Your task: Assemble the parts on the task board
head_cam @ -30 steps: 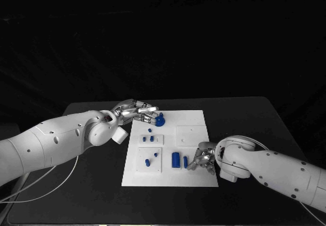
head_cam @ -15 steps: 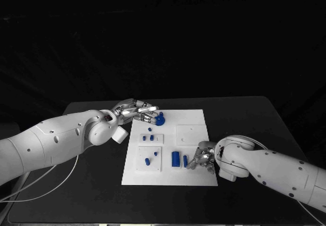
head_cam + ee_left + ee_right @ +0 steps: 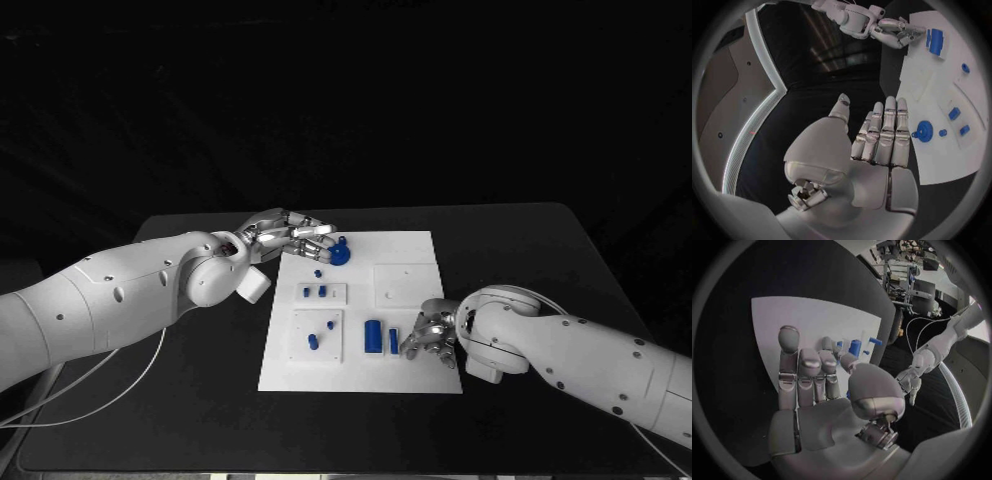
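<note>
Almost nothing has shifted since a second ago: both my hands sit where they were, and the blue parts lie unmoved on the task board (image 3: 408, 250).

My left hand (image 3: 289, 236) hovers at the board's far left corner, fingers straight and close together, palm empty, tips just beside the round blue part (image 3: 339, 255). The wrist view shows the same round part (image 3: 925, 131) just past my fingertips (image 3: 891, 105), apart from them as far as I can tell. My right hand (image 3: 431, 335) hovers above the board's near right edge, fingers extended toward the upright blue cylinder (image 3: 374, 337) and the slim blue pin (image 3: 392, 341) beside it; I hold nothing there, and no fingertip touches the pin.

Smaller blue pieces sit in the two recessed panels on the left half of the board, which lies in the middle of the black worktop (image 3: 534, 260).

These parts look like light, rigid plastic, smooth and probably slippery. I would pinch the round one across its rim, and the cylinder low on its sides so it does not topple.
</note>
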You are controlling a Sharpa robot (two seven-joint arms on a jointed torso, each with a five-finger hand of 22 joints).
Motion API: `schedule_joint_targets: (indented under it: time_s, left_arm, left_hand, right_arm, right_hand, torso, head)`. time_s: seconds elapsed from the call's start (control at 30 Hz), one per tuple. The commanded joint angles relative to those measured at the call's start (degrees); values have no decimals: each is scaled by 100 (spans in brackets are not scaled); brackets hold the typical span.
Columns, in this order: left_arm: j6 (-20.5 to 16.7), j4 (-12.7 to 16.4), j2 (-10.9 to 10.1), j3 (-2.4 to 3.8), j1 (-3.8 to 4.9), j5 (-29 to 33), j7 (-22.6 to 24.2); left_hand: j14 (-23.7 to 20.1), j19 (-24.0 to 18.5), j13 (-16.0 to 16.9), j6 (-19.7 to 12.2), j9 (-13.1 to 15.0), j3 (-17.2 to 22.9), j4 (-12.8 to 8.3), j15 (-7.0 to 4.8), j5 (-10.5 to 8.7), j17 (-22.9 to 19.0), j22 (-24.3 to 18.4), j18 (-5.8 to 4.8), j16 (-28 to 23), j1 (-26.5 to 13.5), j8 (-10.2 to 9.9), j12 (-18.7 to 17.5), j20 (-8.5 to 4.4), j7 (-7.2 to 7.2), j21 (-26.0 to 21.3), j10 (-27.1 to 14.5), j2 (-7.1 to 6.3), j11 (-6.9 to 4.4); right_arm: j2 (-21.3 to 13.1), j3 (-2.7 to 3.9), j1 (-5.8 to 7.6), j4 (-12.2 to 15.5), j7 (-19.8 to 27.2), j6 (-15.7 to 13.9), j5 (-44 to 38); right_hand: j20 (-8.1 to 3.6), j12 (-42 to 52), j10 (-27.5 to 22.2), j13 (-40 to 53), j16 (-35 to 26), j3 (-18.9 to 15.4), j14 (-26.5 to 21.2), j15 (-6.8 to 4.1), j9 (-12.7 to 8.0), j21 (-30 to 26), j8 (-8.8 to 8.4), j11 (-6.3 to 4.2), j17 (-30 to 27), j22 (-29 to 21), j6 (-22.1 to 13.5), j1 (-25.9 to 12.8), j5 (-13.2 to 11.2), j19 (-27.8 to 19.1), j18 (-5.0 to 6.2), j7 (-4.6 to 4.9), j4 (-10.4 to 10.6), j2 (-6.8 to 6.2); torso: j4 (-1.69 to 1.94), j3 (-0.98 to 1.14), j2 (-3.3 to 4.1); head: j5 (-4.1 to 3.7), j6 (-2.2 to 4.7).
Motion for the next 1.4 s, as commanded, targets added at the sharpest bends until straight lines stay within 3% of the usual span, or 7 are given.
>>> schedule_joint_targets:
  time_s: [0.03,0.63,0.87,0.93,1.27,1.37,1.4]
  left_arm:
    - [119,-3,2,3,2,19,2]
    - [107,-26,14,3,1,21,4]
    - [-1,-197,88,2,-2,89,96]
    - [-75,-281,111,3,-7,155,140]
    - [-418,-648,170,5,-11,411,245]
    - [-513,-802,203,5,-10,535,249]
    - [-562,-858,217,5,-9,589,256]
  left_hand:
    - [-35,7,5,46,-2,30,-6,6,39,7,-7,22,-12,41,-1,-14,33,2,-16,-4,23,-16]
    - [-38,5,5,56,-2,32,-13,7,46,7,-7,22,-13,49,0,-15,33,1,-17,-6,20,-16]
    - [-37,1,5,88,0,42,-27,7,59,7,-8,20,-13,62,5,-14,34,-4,-19,9,35,-20]
    - [-37,-16,5,116,1,44,-36,6,72,7,-11,13,-12,67,8,-14,36,-9,-29,20,39,-24]
    - [-106,-110,4,201,2,44,-120,27,36,-3,-17,-41,-19,133,-3,-15,44,-26,-82,-94,5,-9]
    - [-279,-130,3,123,-2,47,-151,76,26,-8,-14,-8,-18,151,0,-14,84,-54,-96,-325,-22,12]
    - [-335,-145,3,120,-2,52,-158,93,28,-4,-14,18,-15,155,2,-15,107,-67,-104,-359,-27,12]
  right_arm:
    - [-9,-15,-19,-53,-165,140,-77]
    - [-77,-15,-19,-18,10,31,190]
    - [-262,42,32,3,494,-274,724]
    - [-271,61,108,-132,753,-373,1006]
    - [-35,87,619,-1308,2417,-652,2584]
    - [152,90,741,-1801,2865,-617,2973]
    - [204,91,770,-1948,3014,-619,3111]
  right_hand:
    - [5,27,-41,-9,8,67,-1,2,-6,5,-21,2,-5,-3,-18,34,201,231,9,13,-62,-120]
    - [5,37,-44,-26,-12,-277,-11,5,10,-15,-30,15,-51,-10,-94,18,171,229,12,28,-18,-226]
    - [53,60,-36,-34,-61,-873,-16,54,-50,-68,-23,75,-115,-22,-324,178,44,217,38,108,110,-289]
    - [57,-37,-84,-98,-221,-1040,-56,55,-63,-274,-24,86,-248,-112,-342,205,303,183,54,118,155,-421]
    - [82,-1886,-813,-1821,-2126,-1548,-246,66,-182,-1784,-7,114,-1506,-1544,-509,708,529,11,11,187,183,-268]
    - [374,-3132,-1253,-3041,-3541,-1418,-827,366,-289,-2422,-33,335,-2299,-2471,-777,756,372,-786,-15,347,170,-176]
    - [558,-3773,-1368,-3724,-4036,-1318,-1185,571,-292,-2369,-18,485,-2646,-2872,-860,761,376,-1400,-58,426,173,-139]
  torso:
    - [-3,0,1]
    - [-2,6,-6]
    - [-27,-6,-78]
    - [-47,-19,-121]
    - [-134,-50,-419]
    - [-177,-74,-542]
    - [-190,-80,-585]
  head:
    - [6,-7]
    - [16,15]
    - [-19,129]
    - [-54,193]
    - [-65,380]
    - [-51,447]
    - [-47,446]
